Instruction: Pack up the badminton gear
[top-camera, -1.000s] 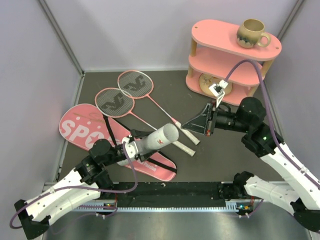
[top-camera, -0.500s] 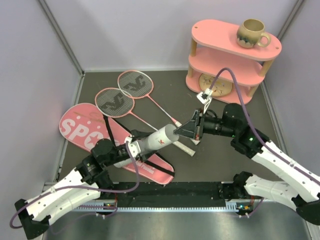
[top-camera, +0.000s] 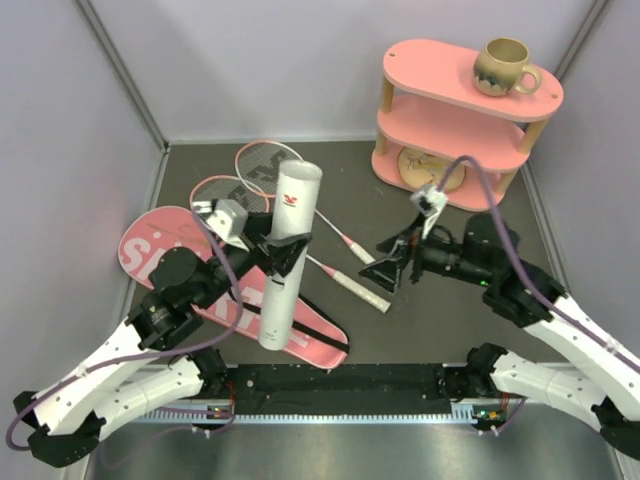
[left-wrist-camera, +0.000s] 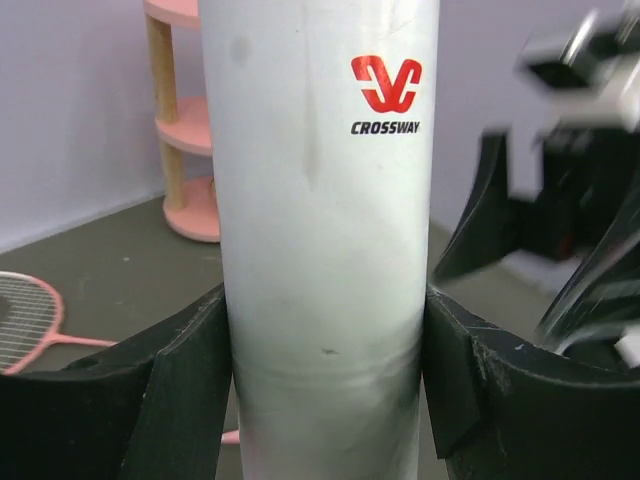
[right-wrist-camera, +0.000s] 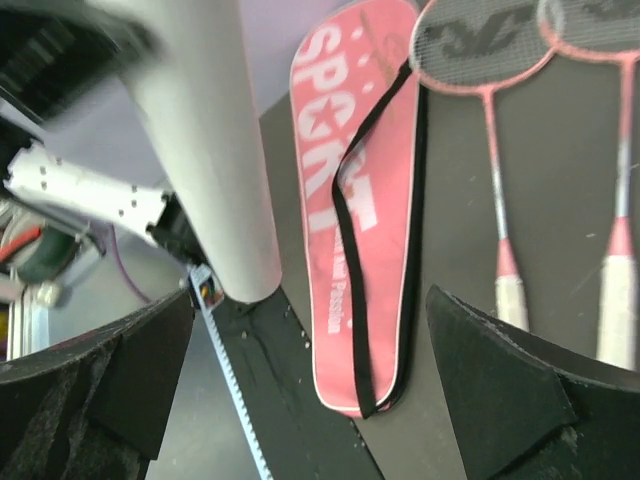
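The bench (top-camera: 440, 310) has a dark grey top. Pale purple walls stand around it on three sides: a back wall (top-camera: 270, 70), a left wall (top-camera: 60, 200) and a right wall (top-camera: 600, 130). Thin metal strips (top-camera: 122, 75) run up the corners. At the back right stands a pink shelf (top-camera: 430, 62) with three levels and wooden legs. A beige mug (top-camera: 503, 65) sits on its top level. The light is soft and even.

Lab cell, plain walls (top-camera: 300, 70)
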